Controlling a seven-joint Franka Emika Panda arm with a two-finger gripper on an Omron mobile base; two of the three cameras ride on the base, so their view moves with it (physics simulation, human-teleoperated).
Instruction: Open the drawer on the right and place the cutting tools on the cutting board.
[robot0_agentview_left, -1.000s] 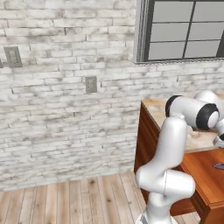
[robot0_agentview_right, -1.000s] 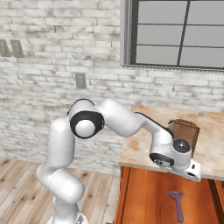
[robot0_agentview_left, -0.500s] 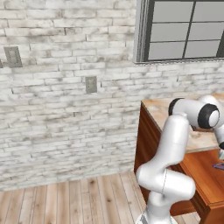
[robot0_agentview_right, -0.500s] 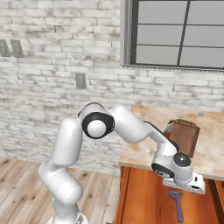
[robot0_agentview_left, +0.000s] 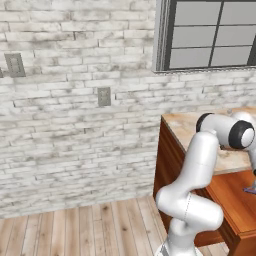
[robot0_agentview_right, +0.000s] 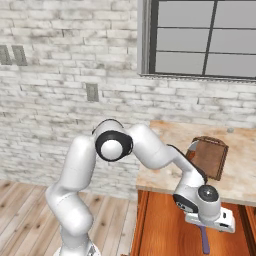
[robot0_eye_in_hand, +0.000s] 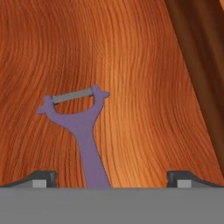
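The drawer stands pulled out below the counter, its orange-brown floor showing. A purple peeler with a grey blade lies flat on that floor. My gripper hangs close above it, open, one fingertip on each side of the peeler's handle, which runs nearer the left fingertip. In the right base view the white hand sits low over the peeler's handle. The dark brown cutting board lies on the countertop behind the drawer, with nothing on it.
The pale marbled countertop runs to the right under a window. A darker drawer wall rises along the right of the hand view. A brick wall and wooden floor lie to the left of the cabinet.
The hand has come down from counter height into the open drawer, ending just above the peeler. The jaws have stayed open. The peeler has not moved.
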